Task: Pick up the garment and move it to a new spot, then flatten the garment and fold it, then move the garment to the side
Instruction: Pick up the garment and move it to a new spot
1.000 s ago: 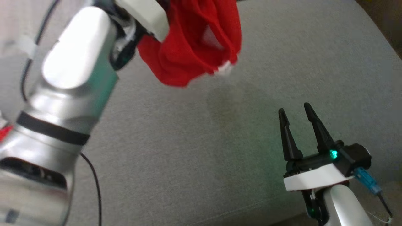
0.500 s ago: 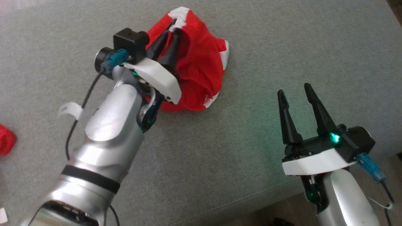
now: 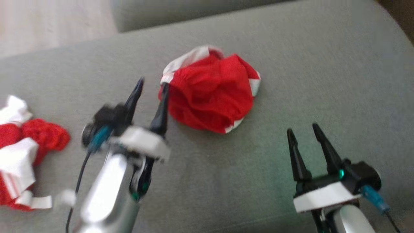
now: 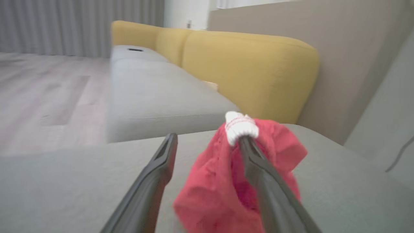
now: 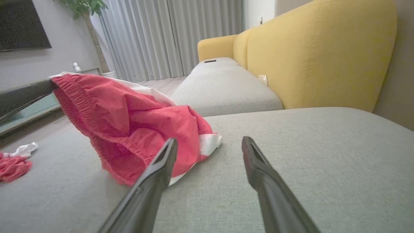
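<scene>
The garment (image 3: 210, 94), red with white trim, lies crumpled in a heap on the grey sofa cushion (image 3: 226, 181). My left gripper (image 3: 152, 83) stands open just left of it, its right finger against the heap's edge. In the left wrist view the garment (image 4: 210, 191) bunches around the right finger (image 4: 258, 171), its white band over the tip, while the left gripper (image 4: 207, 139) has its jaws wide apart. My right gripper (image 3: 300, 127) is open and empty at the lower right, well short of the cloth. From the right wrist the garment (image 5: 129, 123) sits ahead and left of the right gripper (image 5: 209, 141).
A second pile of red and white clothes (image 3: 19, 155) lies at the cushion's left edge. A yellow backrest (image 4: 252, 71) rises behind the seat, and a wooden floor (image 3: 48, 26) shows beyond the far left. A black cable hangs along my left forearm.
My left gripper has opened and let go of the garment, which went from hanging in the air to lying on the cushion. The left gripper has come well down and moved sideways. The head camera shifted.
</scene>
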Controlling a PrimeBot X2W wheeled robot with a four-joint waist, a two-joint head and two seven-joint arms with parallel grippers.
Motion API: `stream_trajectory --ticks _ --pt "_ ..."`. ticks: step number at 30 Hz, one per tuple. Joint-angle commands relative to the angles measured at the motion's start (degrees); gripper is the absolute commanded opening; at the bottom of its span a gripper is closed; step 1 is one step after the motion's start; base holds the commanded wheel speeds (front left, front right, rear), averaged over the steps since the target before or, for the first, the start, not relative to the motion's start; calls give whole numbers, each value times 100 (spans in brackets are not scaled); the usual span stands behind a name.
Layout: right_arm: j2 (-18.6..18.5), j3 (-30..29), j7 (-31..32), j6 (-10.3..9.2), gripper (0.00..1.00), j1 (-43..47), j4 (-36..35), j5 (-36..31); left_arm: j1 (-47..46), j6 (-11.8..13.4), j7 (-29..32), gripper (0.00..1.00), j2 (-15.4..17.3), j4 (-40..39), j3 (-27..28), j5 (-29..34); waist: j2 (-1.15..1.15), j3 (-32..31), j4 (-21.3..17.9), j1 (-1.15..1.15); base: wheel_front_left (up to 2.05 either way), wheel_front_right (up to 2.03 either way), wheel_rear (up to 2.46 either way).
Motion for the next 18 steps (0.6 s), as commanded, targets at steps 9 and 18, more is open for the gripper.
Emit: stream_trajectory --ticks 9,18 --pt "7 -56 -30 43 100 389 -86 -167 1920 257 -44 100 66 -1390 1273 267 0 -941 1065 1 0 0 0" --pt "7 -225 -31 43 100 742 -125 -243 3354 309 -44 100 66 -2432 1543 558 0 -1149 1329 1 0 0 0"
